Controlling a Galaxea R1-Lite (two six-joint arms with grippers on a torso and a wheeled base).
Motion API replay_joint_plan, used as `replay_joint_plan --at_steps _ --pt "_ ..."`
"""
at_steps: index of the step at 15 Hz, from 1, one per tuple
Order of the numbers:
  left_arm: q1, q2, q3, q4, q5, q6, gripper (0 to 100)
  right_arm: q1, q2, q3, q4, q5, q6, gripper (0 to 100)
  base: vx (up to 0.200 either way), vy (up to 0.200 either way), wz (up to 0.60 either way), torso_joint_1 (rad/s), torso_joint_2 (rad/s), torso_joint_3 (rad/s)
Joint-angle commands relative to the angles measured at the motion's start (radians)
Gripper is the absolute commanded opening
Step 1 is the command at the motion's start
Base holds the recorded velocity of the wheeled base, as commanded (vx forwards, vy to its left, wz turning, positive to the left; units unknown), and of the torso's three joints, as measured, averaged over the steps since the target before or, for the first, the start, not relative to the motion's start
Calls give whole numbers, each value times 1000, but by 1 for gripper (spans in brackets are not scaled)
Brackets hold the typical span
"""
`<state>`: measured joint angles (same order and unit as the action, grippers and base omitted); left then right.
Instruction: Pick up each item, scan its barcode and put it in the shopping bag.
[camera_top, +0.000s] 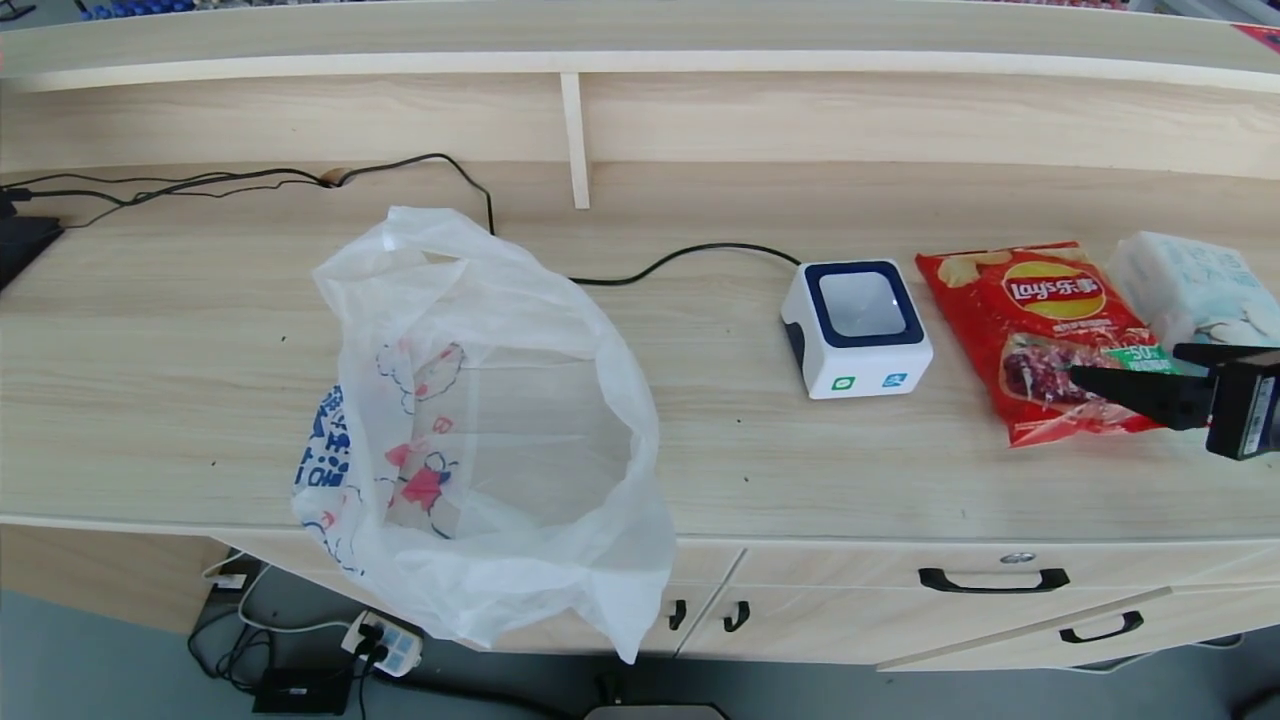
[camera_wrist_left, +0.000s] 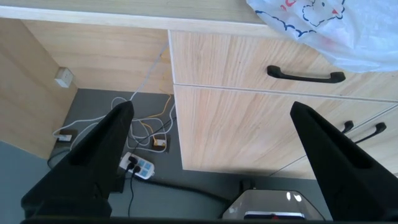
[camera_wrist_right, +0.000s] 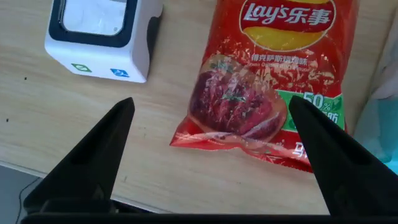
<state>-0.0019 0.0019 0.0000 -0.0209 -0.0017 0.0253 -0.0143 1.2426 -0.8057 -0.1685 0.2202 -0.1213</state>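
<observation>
counter (camera_top: 200, 400): pale wood, spans the frame; raised ledge along the top.
shopping bag (camera_top: 500, 420): white, translucent, mouth open, centre-left; lower part hangs over the counter's front edge.
chip bag (camera_top: 1040, 320): red, lying flat at right, just beside the tissue pack (camera_top: 1200, 285) at the right edge.
scanner (camera_top: 858, 325): white cube right of centre, between chip bag and shopping bag; its black cable (camera_top: 680, 262) runs behind the shopping bag.
right gripper (camera_top: 1125, 362): lower right edge, fingers apart, over the chip bag's near end; contact unclear.
left gripper (camera_wrist_left: 211, 106): fingers apart, above counter height, out in front of the counter.
left wrist view adds: drawer handle (camera_wrist_left: 306, 76), power strip (camera_wrist_left: 138, 166) on the floor.
right wrist view adds: chip bag framed between the spread fingers.
</observation>
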Motion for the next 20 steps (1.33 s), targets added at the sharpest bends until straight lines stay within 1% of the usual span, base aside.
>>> replay_joint_plan --at_steps 1,3,4,8,13,15,18,20 --pt "0 0 0 -1 0 1 100 -59 192 -135 -11 22 -28 100 0 0 0 0 0 0" --pt "0 0 0 -1 0 1 100 -122 271 -234 -3 47 -110 100 0 0 0 0 0 0" --pt "0 0 0 -1 0 1 100 -139 302 -265 -3 70 -143 100 0 0 0 0 0 0" --pt "0 0 0 -1 0 1 100 -184 341 -274 1 71 -167 100 0 0 0 0 0 0" --pt "0 0 0 -1 0 1 100 -177 368 -277 -20 74 -164 100 0 0 0 0 0 0" --pt "0 0 0 -1 0 1 100 -165 368 -300 -39 74 -161 100 0 0 0 0 0 0" --pt "0 0 0 -1 0 1 100 -130 362 -320 -39 68 -161 100 0 0 0 0 0 0" --pt "0 0 0 -1 0 1 100 -93 364 -296 -37 62 -161 100 0 0 0 0 0 0"
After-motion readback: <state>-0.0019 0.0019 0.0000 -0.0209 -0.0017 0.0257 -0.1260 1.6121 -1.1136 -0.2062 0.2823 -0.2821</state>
